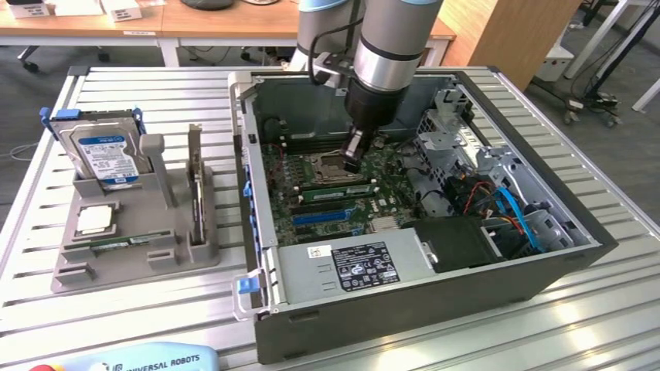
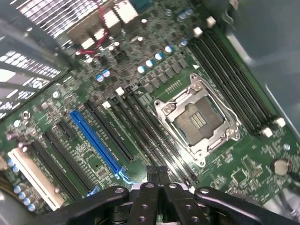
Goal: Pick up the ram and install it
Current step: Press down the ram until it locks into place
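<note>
The Universal Robots arm point(image 1: 387, 46) reaches down into an open desktop computer case point(image 1: 413, 309) that lies on its side on a slatted metal table point(image 1: 577, 325). Its gripper point(image 1: 353, 164) is clenched, the 2 black fingers point(image 2: 151, 171) pressed together with nothing between them, and the tip sits low over the motherboard point(image 1: 309, 193).

In the exterior view, the ram point(image 1: 332, 185) stands on edge in a memory slot just beside the open processor socket point(image 1: 326, 164), a slim green stick with a row of dark chips. The closed fingertips are a little way clear of its upper edge.

The wrist view looks along the long black memory slots point(image 2: 140, 122) beside the socket point(image 2: 199, 117), with a blue expansion slot point(image 2: 96, 140) further off.

On the exterior view's left, a grey parts holder point(image 1: 154, 255) stands apart from the case. It carries a silver hard drive point(image 1: 103, 154) with a blue label, upright, and a small square silver processor chip point(image 1: 93, 219) lying flat in front of it.
</note>
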`<state>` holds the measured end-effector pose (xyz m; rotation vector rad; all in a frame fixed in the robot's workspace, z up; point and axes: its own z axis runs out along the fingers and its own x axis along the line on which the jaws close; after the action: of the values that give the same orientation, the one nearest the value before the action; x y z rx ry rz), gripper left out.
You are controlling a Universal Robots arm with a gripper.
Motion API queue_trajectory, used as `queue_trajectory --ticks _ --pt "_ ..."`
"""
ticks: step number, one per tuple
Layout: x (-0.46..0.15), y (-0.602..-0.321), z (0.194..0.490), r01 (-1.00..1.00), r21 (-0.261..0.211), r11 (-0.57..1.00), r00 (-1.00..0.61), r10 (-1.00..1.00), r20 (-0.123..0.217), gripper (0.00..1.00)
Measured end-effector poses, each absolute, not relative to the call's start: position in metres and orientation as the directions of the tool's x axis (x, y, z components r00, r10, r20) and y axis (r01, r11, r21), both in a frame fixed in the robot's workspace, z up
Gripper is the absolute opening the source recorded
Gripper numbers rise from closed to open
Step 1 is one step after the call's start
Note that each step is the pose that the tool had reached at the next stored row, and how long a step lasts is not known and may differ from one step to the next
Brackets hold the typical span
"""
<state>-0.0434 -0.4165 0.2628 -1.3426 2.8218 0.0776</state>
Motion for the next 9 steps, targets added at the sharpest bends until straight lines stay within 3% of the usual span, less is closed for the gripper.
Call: queue_trajectory --ticks 9 --pt "-0.0434 -0.4165 0.2625 -0.677 0.036 0.735 -0.736 -0.676 -0.033 0.10"
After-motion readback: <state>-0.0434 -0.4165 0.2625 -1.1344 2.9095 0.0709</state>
